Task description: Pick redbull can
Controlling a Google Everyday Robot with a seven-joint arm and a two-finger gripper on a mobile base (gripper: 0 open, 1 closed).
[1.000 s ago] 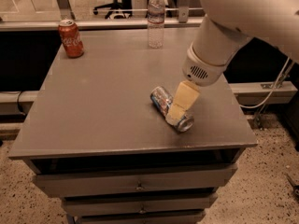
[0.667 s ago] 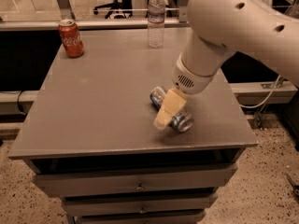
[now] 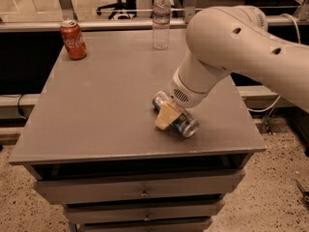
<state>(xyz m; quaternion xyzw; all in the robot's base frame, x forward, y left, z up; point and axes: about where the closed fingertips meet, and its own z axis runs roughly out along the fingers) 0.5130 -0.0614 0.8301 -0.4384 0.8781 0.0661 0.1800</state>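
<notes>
cola can: Stout red aluminium cola can [image 3: 73, 39] stood upright at the far-left corner, well apart from the work. Not the target.
table: Flat grey rectangular table top [image 3: 111, 95] carried everything. Grey drawer fronts [image 3: 140, 187] sat under its front edge.
water bottle: Clear plastic water bottle [image 3: 161, 21] stood upright at the far edge, well apart from the grasp spot.
gripper: Tan-tipped gripper [image 3: 168, 116] on a white wrist sat down at table height, across the middle of the target, right of centre and near the front edge. Spread or clamped: could not tell, as the wrist hid its far side.
redbull can: Slim blue-and-silver metal redbull can [image 3: 186, 124] lay on its side, not upright. Its long axis ran from far-left to near-right, with one round end facing the front-right corner. It appeared to rest on the table, with the gripper right over its mid-length.
arm: Bulky white plastic arm [image 3: 227, 37] reached in from the right, above the table's right half.
step: Judged to be the grasp itself; lift not yet done.
how to do it well: Squeeze across the can's width, square to its axis, at mid-length. The round body would roll, so centre first, then close. Keep force moderate, since the thin wall would dent. Lift straight up.
risk: Front edge was near; a nudge could roll the can off.
</notes>
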